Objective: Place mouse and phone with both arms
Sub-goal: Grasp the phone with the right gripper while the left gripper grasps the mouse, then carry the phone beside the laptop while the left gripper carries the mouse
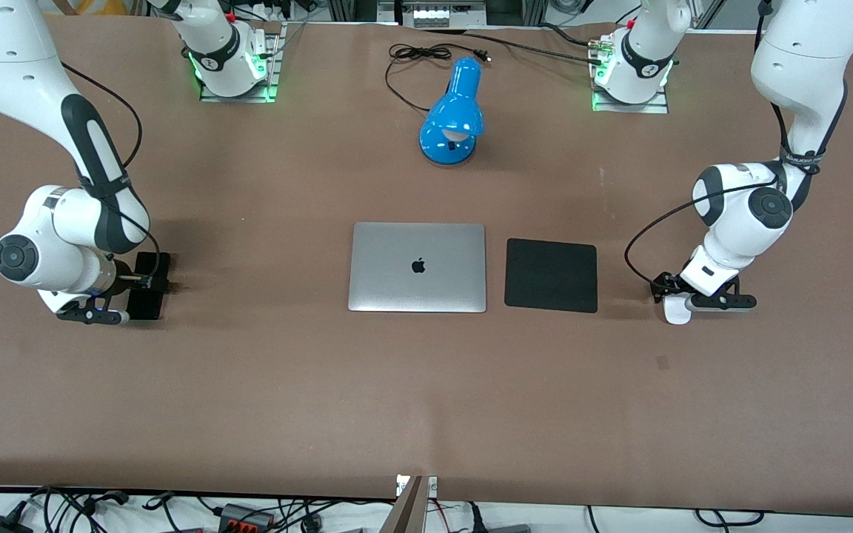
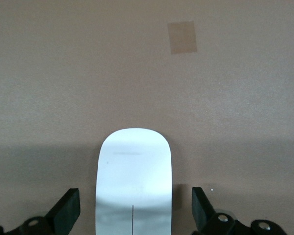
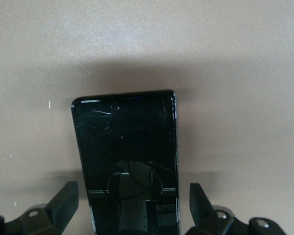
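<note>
1. The front view looks down from high across the table (image 1: 426,385), facing both arm bases.
2. The left wrist view looks closely down between open fingers (image 2: 68,210) at the mouse (image 2: 134,181), also seen in the front view (image 1: 677,309).
3. The right wrist view sits equally close over the phone (image 3: 127,166), shared likewise (image 1: 151,285).

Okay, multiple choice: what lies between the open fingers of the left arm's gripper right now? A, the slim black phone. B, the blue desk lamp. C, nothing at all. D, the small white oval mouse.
D: in the left wrist view the small white oval mouse lies on the brown table between the open fingers of the left gripper, with a gap on each side.
</note>
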`<state>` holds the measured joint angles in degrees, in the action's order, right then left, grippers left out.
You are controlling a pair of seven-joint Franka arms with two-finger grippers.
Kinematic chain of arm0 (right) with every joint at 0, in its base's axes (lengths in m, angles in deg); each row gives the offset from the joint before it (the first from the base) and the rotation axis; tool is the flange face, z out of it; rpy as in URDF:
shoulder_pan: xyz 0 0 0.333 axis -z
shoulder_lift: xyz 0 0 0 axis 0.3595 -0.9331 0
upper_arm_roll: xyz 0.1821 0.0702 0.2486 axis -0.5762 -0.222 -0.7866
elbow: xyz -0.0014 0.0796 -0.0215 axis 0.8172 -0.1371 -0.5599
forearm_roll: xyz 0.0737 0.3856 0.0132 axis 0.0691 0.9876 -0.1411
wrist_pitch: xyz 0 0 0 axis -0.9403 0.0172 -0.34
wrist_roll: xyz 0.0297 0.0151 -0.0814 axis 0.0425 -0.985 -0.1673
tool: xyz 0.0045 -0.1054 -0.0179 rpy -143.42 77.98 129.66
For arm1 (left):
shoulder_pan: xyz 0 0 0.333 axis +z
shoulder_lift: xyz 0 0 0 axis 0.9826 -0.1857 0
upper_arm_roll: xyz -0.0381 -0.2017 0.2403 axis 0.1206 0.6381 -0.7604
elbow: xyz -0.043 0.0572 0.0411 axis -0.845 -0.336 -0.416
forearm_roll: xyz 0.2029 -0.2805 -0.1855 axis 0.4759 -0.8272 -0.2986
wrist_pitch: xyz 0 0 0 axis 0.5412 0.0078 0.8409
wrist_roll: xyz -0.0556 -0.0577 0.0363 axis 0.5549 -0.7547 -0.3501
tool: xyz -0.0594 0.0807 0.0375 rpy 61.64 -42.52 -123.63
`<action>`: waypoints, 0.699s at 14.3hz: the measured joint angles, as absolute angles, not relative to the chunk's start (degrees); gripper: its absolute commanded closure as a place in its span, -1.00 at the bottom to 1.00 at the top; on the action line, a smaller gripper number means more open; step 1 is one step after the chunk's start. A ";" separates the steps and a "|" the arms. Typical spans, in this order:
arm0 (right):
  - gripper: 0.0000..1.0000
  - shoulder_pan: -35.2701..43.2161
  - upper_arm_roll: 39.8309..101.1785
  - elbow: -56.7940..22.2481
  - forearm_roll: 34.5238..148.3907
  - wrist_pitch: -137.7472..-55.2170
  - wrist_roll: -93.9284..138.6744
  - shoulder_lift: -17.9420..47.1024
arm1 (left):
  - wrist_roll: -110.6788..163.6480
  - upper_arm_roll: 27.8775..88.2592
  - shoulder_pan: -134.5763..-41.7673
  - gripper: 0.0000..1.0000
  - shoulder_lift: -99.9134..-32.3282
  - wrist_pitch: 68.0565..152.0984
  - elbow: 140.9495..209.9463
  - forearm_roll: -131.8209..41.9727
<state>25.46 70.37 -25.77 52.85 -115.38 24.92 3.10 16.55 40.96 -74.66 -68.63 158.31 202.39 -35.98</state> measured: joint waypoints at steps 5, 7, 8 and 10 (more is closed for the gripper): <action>-0.96 25.46 70.36 -24.65 52.85 -115.23 24.84 1.70 | 16.07 40.96 -74.66 0.18 -68.72 158.40 202.38 -35.97; -0.04 25.46 70.34 -24.59 52.85 -115.20 24.73 1.70 | 15.98 40.96 -74.66 0.20 -68.69 158.53 202.13 -35.97; 0.33 25.45 70.31 -24.55 52.85 -115.19 24.68 1.70 | 15.98 40.96 -74.66 0.20 -68.60 158.54 201.90 -35.97; 0.61 25.31 70.15 -24.18 52.84 -114.67 24.65 1.94 | 15.98 40.99 -74.66 0.20 -67.96 156.29 200.90 -35.97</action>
